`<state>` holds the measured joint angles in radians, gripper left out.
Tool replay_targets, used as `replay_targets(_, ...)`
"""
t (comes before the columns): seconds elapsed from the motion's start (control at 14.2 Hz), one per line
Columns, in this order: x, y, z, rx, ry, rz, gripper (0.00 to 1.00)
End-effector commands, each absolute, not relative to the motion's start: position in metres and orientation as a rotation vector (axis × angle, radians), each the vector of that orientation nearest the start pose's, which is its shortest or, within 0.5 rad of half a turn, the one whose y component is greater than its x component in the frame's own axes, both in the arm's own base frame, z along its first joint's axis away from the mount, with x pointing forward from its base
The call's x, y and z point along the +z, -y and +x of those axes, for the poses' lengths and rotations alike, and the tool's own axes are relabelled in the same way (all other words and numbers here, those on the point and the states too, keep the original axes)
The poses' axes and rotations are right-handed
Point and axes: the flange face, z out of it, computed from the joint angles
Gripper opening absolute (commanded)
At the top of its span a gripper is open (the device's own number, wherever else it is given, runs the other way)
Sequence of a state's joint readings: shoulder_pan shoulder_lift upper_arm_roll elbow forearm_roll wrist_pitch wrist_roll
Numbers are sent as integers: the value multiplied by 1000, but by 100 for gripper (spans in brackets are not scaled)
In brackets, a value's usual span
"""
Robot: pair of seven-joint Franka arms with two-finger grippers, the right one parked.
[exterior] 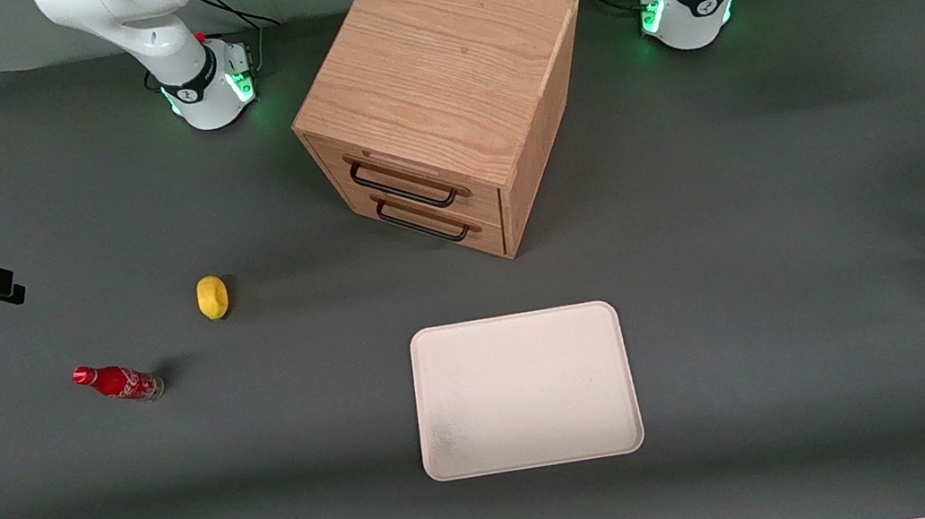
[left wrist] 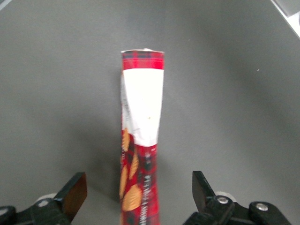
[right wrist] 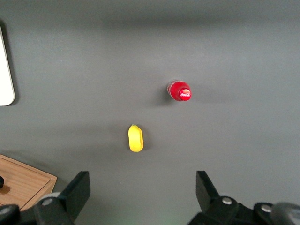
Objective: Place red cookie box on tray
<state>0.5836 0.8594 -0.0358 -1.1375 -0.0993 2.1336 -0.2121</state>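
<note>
step: lining up the grab, nothing held yet | gripper hovers over the red cookie box, fingers spread wide either side, not touching | box sits at the table's working-arm edge, well apart from the tray | next: drop down, squeeze the narrow sides

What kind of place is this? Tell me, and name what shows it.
Probably a robot lab test bench, not a home: a dark grey table with arm bases bolted to it, and props spread out, a wooden drawer cabinet, tray and red cookie box. The gripper hangs open over that box.
</note>
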Motion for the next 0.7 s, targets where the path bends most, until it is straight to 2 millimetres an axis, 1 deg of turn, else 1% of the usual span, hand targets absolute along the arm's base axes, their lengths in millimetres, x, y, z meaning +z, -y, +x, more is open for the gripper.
replay_targets(0.0,282,-407,669,-280,1354,-2917,100)
replay_targets(0.07,274,-403,674,-281,1341,-2921,100)
replay_targets(0.14,270,-404,675,-295,1340,-2917,100)
replay_targets(0.28,266,-413,670,-290,1342,-2909,100)
replay_targets(0.35,264,-414,669,-285,1345,-2909,97)
replay_targets(0.42,262,-413,669,-280,1346,-2910,87)
replay_targets(0.56,263,-414,668,-275,1344,-2910,39)
replay_targets(0.63,265,-413,668,-273,1344,-2911,18)
